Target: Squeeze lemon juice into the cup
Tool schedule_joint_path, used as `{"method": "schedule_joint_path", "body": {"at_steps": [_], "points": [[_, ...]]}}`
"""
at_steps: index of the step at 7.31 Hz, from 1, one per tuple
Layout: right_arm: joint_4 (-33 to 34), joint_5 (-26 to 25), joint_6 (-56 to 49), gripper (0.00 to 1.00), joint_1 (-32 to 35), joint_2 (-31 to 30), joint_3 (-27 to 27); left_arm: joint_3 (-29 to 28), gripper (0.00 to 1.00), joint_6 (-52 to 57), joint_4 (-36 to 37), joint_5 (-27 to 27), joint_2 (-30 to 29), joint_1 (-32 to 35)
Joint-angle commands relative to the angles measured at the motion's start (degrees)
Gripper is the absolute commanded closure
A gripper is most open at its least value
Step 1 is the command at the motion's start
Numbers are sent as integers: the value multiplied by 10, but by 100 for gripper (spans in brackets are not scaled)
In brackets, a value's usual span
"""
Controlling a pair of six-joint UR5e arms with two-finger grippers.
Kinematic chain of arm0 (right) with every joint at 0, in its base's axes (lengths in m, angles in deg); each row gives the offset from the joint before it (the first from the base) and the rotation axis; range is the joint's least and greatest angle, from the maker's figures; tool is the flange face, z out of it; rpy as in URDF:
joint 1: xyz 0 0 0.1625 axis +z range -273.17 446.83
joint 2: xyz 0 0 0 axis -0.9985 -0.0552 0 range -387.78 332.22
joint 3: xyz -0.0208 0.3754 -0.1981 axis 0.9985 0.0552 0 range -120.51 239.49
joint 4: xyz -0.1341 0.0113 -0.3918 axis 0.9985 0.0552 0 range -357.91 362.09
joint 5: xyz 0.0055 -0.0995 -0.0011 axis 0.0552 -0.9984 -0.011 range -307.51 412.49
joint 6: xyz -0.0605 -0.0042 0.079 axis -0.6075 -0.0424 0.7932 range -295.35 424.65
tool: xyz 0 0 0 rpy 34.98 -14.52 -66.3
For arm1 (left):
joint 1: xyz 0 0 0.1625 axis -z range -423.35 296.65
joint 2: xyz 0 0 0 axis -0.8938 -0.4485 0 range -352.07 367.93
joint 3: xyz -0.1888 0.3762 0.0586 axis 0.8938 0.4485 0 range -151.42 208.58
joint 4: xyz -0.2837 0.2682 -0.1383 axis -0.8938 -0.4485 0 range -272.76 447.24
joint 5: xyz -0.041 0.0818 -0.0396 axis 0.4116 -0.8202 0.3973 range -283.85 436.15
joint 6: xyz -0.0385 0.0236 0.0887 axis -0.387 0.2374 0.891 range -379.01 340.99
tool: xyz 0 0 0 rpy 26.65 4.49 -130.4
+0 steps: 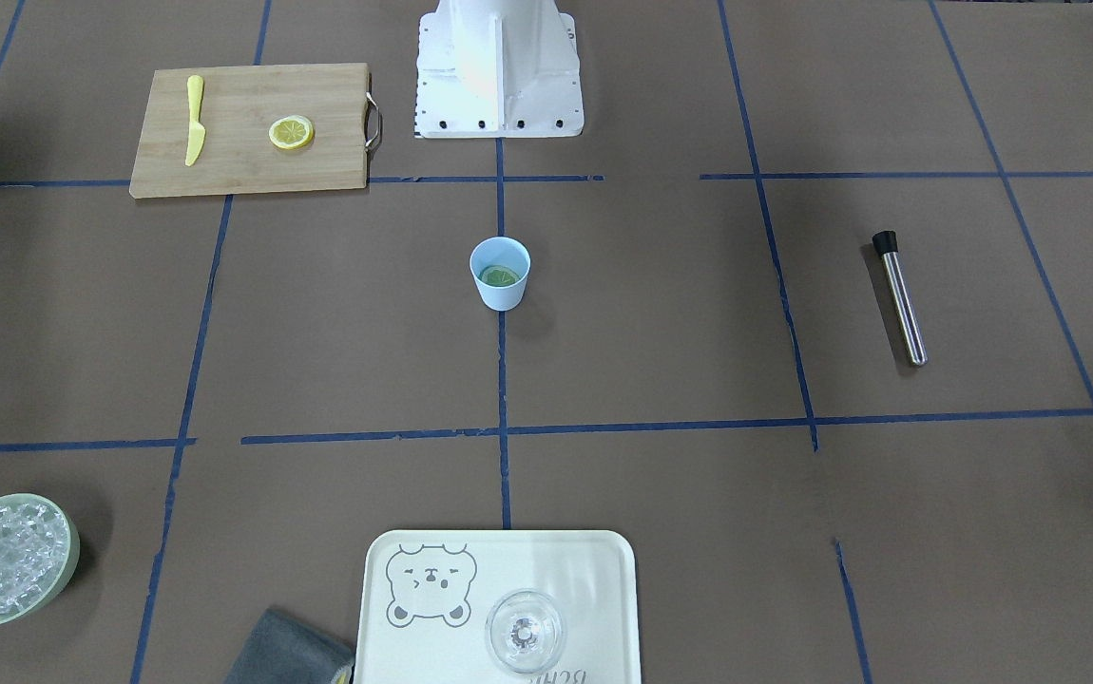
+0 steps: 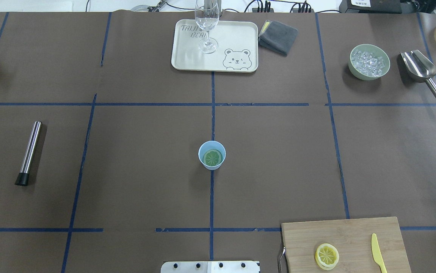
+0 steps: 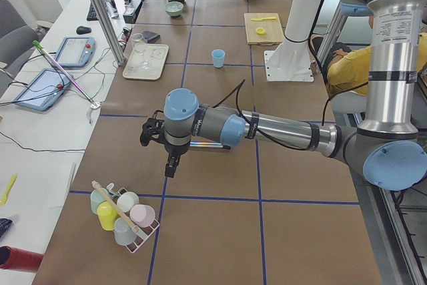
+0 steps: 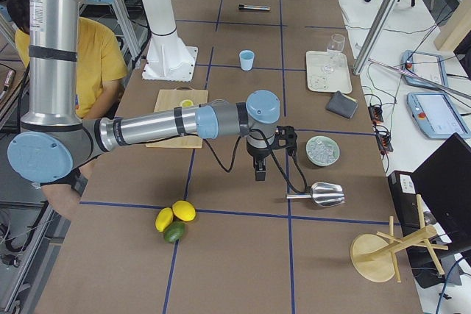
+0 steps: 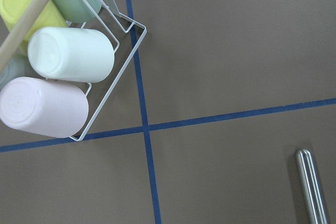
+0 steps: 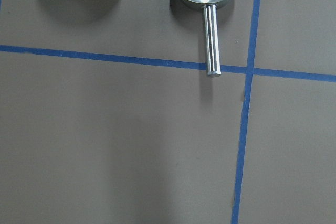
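The lemon slice [image 1: 291, 132] lies flat on the wooden cutting board [image 1: 242, 95], beside a yellow plastic knife [image 1: 194, 120]; it also shows in the overhead view [image 2: 327, 255]. The light-blue cup [image 1: 500, 274] stands upright at the table's middle [image 2: 212, 155] with a green citrus slice inside. The left gripper [image 3: 170, 168] hangs over the table's left end, near a rack of cups [image 3: 123, 215]. The right gripper [image 4: 259, 174] hangs over the right end, near the scoop [image 4: 318, 194]. Both are far from lemon and cup. I cannot tell whether either is open or shut.
A steel muddler [image 2: 29, 152] lies at the left. A tray [image 2: 187, 57] with a clear glass [image 2: 207, 22], a grey cloth [image 2: 278, 36], a bowl of ice [image 2: 369, 61] and a metal scoop [image 2: 419, 68] are at the far side. Whole fruits [image 4: 174, 220] lie at the right end.
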Motion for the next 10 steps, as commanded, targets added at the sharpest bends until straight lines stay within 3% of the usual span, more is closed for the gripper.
{"method": "schedule_joint_path", "body": {"at_steps": [1, 2, 4, 10], "points": [[0, 0, 0, 0, 0, 13, 14, 1, 0, 62, 1, 1, 10, 11], [0, -1, -1, 0, 0, 12, 15, 25, 0, 85, -11, -7, 47, 11], [-1, 0, -1, 0, 0, 12, 16, -8, 0, 118, -36, 0, 42, 16], [-1, -4, -1, 0, 0, 11, 23, -20, 0, 151, -26, -6, 49, 32]]}}
